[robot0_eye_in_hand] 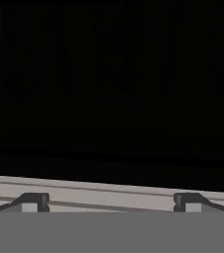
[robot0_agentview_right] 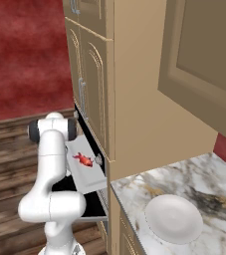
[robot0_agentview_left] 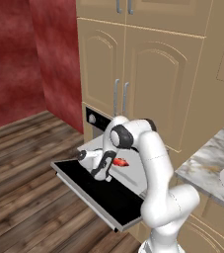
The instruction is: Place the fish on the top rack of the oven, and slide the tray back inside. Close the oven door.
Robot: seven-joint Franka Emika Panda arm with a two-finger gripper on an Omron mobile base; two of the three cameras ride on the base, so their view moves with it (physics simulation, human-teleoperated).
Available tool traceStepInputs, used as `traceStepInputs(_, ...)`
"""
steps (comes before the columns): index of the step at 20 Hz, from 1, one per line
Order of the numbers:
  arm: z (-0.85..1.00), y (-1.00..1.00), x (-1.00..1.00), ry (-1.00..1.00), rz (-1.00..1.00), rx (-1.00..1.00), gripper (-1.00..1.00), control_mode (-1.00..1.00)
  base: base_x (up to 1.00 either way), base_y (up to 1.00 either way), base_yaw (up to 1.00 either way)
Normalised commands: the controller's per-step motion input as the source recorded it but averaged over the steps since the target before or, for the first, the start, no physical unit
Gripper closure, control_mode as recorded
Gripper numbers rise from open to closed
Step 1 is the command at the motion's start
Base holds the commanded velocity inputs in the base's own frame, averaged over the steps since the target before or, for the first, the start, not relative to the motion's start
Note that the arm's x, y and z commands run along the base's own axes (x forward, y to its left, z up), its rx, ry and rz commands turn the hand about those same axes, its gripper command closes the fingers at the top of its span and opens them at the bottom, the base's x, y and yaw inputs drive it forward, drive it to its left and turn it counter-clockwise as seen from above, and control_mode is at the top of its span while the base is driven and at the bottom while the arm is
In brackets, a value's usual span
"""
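One fish (robot0_agentview_right: 83, 160) on one pulled-out tray (robot0_agentview_right: 87, 183).

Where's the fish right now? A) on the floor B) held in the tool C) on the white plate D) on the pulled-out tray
D: the fish lies on the tray, which sticks out over the open door.

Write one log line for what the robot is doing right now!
fish: lying on tray | tray: pulled out | oven door: open, flat | end effector: open, holding nothing, low by tray
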Motion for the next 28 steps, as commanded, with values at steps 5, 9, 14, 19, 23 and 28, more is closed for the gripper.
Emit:
traceStepInputs(5, 0.02, -1.00, -0.07, 0.00, -0.07, 0.00, -1.00, -1.00, 0.00, 0.00, 0.00)
traceStepInputs(9, 0.17, -0.98, -0.10, 0.00, -0.05, 0.00, -1.00, -1.00, 0.00, 0.00, 0.00)
traceStepInputs(14, 0.48, -0.70, -0.15, -0.01, 0.00, 0.02, -1.00, -1.00, 0.00, 0.00, 0.00)
traceStepInputs(19, 0.68, -0.35, -0.28, -0.11, 0.00, 0.02, -1.00, -1.00, 0.00, 0.00, 0.00)
traceStepInputs(23, 0.58, 0.13, -0.61, -0.23, 0.00, 0.00, -1.00, -1.00, 0.00, 0.00, 0.00)
traceStepInputs(28, 0.67, 0.44, -0.52, -0.17, 0.04, -0.01, -1.00, -1.00, 0.00, 0.00, 0.00)
